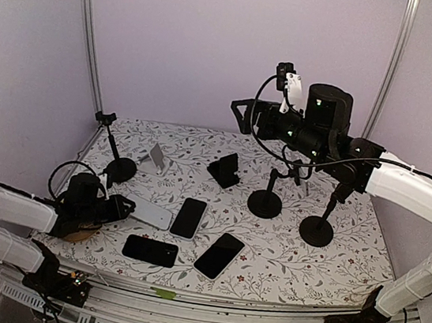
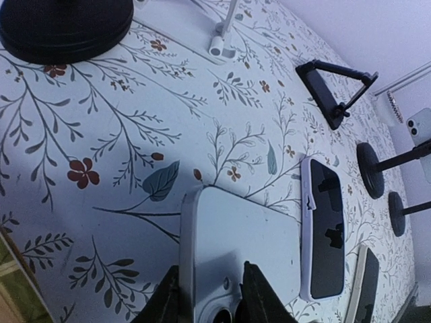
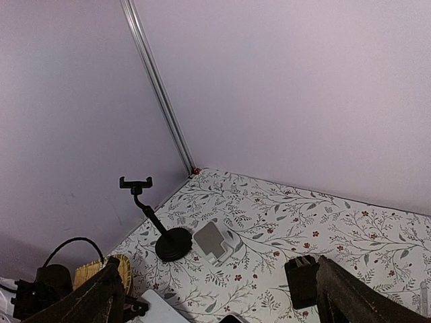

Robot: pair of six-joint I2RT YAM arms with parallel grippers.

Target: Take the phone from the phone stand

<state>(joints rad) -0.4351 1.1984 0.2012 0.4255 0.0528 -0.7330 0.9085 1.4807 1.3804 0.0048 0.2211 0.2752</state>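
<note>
- White phone (image 1: 151, 213) lies flat on table (image 1: 346, 258), 8 o'clock.
- L end effector (image 2: 212, 296) straddles its end; clamped or loose, can't tell.
- R end effector (image 3: 219, 266) fingers apart, raised at 1 o'clock.
- Step: prob set-down. Next: close L fingers on the phone.

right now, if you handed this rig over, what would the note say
Left fingers straddle the end of a white phone lying flat on the table; grip unclear.
Right fingers wide open, raised, empty.
A second white phone looks clamped atop the gooseneck stand.
Done: nothing certain.
Left to do: lift that phone out.
</note>
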